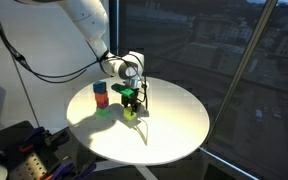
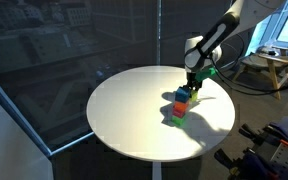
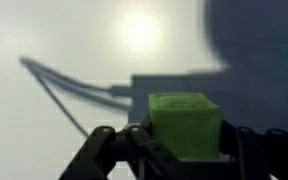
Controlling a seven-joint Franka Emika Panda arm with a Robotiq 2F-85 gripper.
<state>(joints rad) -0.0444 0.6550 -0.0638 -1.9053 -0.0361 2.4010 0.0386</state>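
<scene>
My gripper (image 1: 131,98) is shut on a green block (image 3: 184,125), which fills the gap between the dark fingers (image 3: 109,150) in the wrist view. In both exterior views the gripper (image 2: 191,80) hangs low over the round white table (image 1: 174,125), near its middle. The held block is yellow-green. Beside it stands a small stack of blocks (image 1: 100,97) with blue on top, red under it and green at the bottom. The same stack of blocks (image 2: 180,105) shows close to the gripper.
Dark glass window walls (image 1: 234,50) surround the table (image 2: 134,110). Black cables (image 1: 44,70) hang from the arm. Dark equipment (image 1: 14,150) stands by the table edge, and a wooden chair (image 2: 269,70) and more gear (image 2: 274,140) sit beyond it.
</scene>
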